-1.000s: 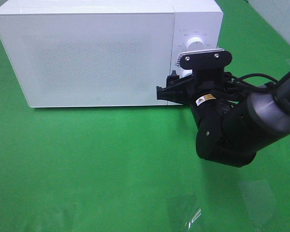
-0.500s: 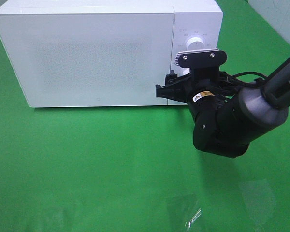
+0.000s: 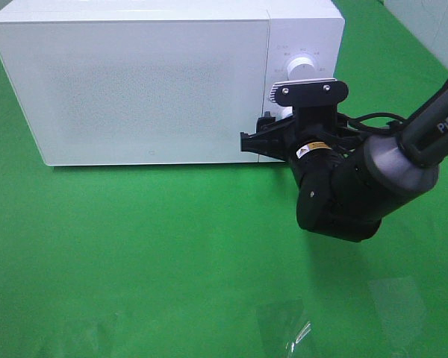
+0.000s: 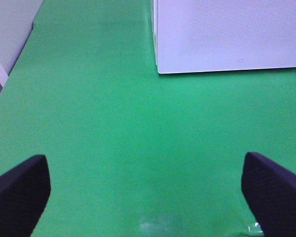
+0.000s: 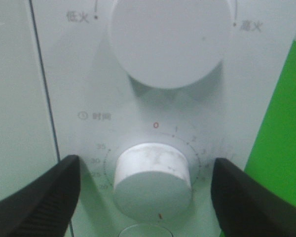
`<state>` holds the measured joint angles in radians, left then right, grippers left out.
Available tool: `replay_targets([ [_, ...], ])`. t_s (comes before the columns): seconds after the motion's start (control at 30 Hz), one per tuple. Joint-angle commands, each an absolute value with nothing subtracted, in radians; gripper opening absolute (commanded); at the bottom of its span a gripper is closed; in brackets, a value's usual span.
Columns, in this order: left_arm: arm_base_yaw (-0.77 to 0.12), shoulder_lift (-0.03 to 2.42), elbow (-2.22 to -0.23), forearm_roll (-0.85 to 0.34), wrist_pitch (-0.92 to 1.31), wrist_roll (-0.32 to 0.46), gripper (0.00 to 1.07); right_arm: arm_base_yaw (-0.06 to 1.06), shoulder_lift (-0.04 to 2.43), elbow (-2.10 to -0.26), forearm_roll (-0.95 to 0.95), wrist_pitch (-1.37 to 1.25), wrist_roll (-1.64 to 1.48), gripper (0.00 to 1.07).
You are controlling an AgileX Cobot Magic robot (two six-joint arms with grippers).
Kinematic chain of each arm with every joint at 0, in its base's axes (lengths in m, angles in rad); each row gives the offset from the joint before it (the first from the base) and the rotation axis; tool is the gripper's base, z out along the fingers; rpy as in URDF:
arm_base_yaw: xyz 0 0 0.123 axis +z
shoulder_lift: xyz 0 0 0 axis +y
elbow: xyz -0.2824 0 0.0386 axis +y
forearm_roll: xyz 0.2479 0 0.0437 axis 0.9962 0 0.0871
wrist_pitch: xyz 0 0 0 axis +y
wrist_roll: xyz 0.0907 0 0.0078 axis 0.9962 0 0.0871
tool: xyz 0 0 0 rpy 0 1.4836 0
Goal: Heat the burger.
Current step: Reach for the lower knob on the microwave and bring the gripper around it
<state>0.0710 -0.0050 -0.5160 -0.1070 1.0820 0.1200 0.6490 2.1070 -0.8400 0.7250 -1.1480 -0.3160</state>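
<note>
While the right claw (image 5: 147, 174) stands spread with a finger on each side of the lower knob (image 5: 153, 181) of the white microwave (image 3: 134, 82), not touching it, the left claw (image 4: 145, 170) hangs wide apart above the green tabletop (image 4: 113, 123); the burger is hidden from every view

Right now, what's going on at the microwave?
The right gripper is at the microwave, jaws open on either side of its lower timer dial with gaps showing, not yet gripping it. The microwave is shut and the burger is not in view. The left gripper hangs open over the green table, holding nothing.
</note>
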Motion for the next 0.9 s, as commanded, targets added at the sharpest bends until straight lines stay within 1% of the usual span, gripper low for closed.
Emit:
replay_targets([
  [0.03,0.075,-0.023,-0.517,-0.108,1.070,0.112,0.98,0.639,2.106,-0.860,0.686,-1.185,-0.316,0.56],
  [0.07,0.075,-0.023,-0.517,-0.108,1.070,0.112,0.98,0.639,2.106,-0.860,0.686,-1.185,-0.316,0.56],
  [0.1,0.075,-0.023,-0.517,-0.108,1.070,0.112,0.98,0.639,2.106,-0.860,0.686,-1.193,-0.316,0.45],
  [0.13,0.075,-0.023,-0.517,-0.108,1.070,0.112,0.98,0.639,2.106,-0.860,0.686,-1.193,-0.316,0.45],
  [0.17,0.075,-0.023,-0.517,-0.108,1.070,0.112,0.98,0.639,2.106,-0.860,0.686,-1.197,-0.316,0.39],
  [0.2,0.075,-0.023,-0.517,-0.108,1.070,0.112,0.98,0.639,2.106,-0.860,0.686,-1.197,-0.316,0.39],
  [0.27,0.075,-0.023,-0.517,-0.108,1.070,0.112,0.98,0.639,2.106,-0.860,0.686,-1.210,-0.320,0.15],
  [0.3,0.075,-0.023,-0.517,-0.108,1.070,0.112,0.98,0.639,2.106,-0.860,0.686,-1.210,-0.320,0.15],
  [0.33,0.075,-0.023,-0.517,-0.108,1.070,0.112,0.98,0.639,2.106,-0.860,0.686,-1.214,-0.320,0.07],
  [0.37,0.075,-0.023,-0.517,-0.108,1.070,0.112,0.98,0.639,2.106,-0.860,0.686,-1.214,-0.320,0.07],
  [0.43,0.075,-0.023,-0.517,-0.108,1.070,0.112,0.98,0.639,2.106,-0.860,0.686,-1.214,-0.320,0.03],
  [0.6,0.075,-0.023,-0.517,-0.108,1.070,0.112,0.98,0.639,2.106,-0.860,0.686,-1.214,-0.318,0.04],
  [0.7,0.075,-0.023,-0.517,-0.108,1.070,0.112,0.98,0.639,2.106,-0.860,0.686,-1.216,-0.260,0.05],
  [0.73,0.075,-0.023,-0.517,-0.108,1.070,0.112,0.98,0.639,2.106,-0.860,0.685,-1.216,-0.187,0.04],
  [0.8,0.075,-0.023,-0.517,-0.108,1.070,0.112,0.98,0.639,2.106,-0.860,0.685,-1.216,-0.135,0.04],
  [0.83,0.075,-0.023,-0.517,-0.108,1.070,0.112,0.98,0.639,2.106,-0.860,0.683,-1.214,-0.039,0.05],
  [0.87,0.075,-0.023,-0.517,-0.108,1.070,0.112,0.98,0.639,2.106,-0.860,0.683,-1.214,-0.039,0.05],
  [0.9,0.075,-0.023,-0.517,-0.108,1.070,0.112,0.98,0.639,2.106,-0.860,0.685,-1.210,0.071,0.05],
])
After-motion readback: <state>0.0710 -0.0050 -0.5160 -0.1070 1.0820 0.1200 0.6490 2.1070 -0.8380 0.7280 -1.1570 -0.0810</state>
